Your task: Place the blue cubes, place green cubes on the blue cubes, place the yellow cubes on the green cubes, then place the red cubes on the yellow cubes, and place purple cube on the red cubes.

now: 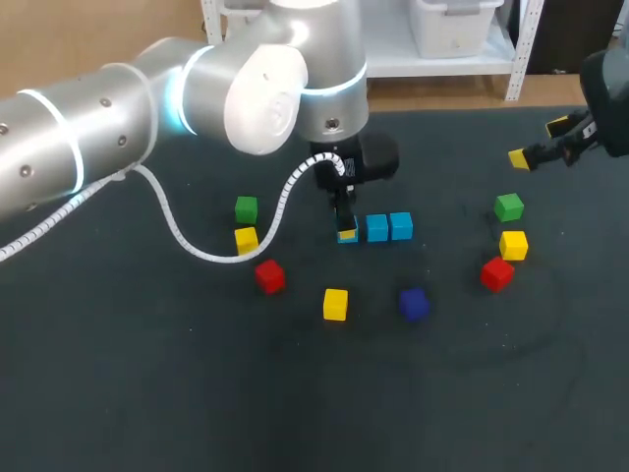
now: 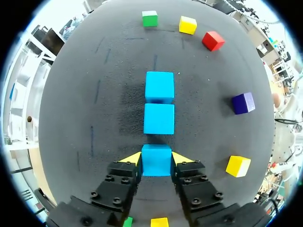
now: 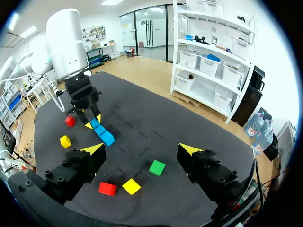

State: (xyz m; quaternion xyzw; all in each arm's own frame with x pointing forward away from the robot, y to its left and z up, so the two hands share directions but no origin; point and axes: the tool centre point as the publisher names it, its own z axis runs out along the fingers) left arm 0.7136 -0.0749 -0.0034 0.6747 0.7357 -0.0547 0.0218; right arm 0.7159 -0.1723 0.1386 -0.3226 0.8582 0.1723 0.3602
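Blue cube [image 2: 156,158] is pinched by the left gripper [image 2: 156,160] mid-desk, down on the surface, just beside two blue cubes [image 2: 159,118]. To do it well: line it up flush with that row, then open straight so green stacks level. Meanwhile the right gripper [image 3: 142,148] is spread, empty, near the far right corner.

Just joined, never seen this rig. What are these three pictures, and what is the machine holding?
It is a robot with two arms at a dark table, each ending in a two-finger gripper with yellow tips. The wide picture looks down from a fixed camera above and behind; the two round ones come from cameras on the wrists. The left gripper is shut on a blue cube, in a row with two other blue cubes. The right gripper is open and holds nothing. Loose on the table lie two green cubes, three yellow cubes, two red cubes and one purple cube.
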